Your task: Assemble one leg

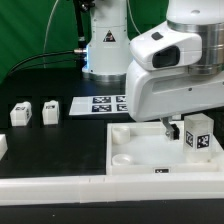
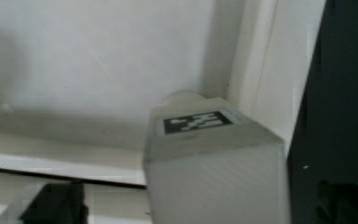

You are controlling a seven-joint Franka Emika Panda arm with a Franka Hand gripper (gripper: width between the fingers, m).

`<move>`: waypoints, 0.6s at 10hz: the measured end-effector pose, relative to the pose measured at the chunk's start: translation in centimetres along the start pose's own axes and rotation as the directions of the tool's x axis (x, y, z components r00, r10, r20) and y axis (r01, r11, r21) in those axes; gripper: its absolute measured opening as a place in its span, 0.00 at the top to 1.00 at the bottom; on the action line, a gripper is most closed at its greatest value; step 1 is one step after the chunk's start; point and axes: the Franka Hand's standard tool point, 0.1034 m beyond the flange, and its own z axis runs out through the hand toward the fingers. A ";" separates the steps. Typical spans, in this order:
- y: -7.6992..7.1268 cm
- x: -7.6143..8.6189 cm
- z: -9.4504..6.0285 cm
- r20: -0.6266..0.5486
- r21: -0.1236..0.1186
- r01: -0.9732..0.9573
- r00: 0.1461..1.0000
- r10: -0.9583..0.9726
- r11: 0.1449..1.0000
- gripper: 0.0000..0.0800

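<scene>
The leg (image 1: 198,137) stands upright at the tray's (image 1: 125,158) corner at about three o'clock in the exterior view, its tag facing the camera. The gripper (image 1: 172,128) hangs just beside it at nine o'clock; its jaws are spread, not pinching the post. The step looks like seating the leg in its corner socket; next comes a straight push or twist, probably, keeping it vertical. Spare legs (image 1: 36,113) wait on the worktop (image 1: 50,150).

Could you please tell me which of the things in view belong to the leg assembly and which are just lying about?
Part of the job:
leg, standing on the tray
white tray
gripper, beside that leg

Lying about:
two small white blocks at the exterior view's left
marker board
</scene>
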 end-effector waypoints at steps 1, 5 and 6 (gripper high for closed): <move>0.0 0.0 0.0 0.000 0.000 0.000 1.000 0.000 1.000 0.19; 0.0 0.0 0.1 0.001 0.000 0.000 1.000 0.000 1.000 0.64; 0.0 0.0 0.1 0.001 0.000 -0.001 1.000 0.001 1.000 0.64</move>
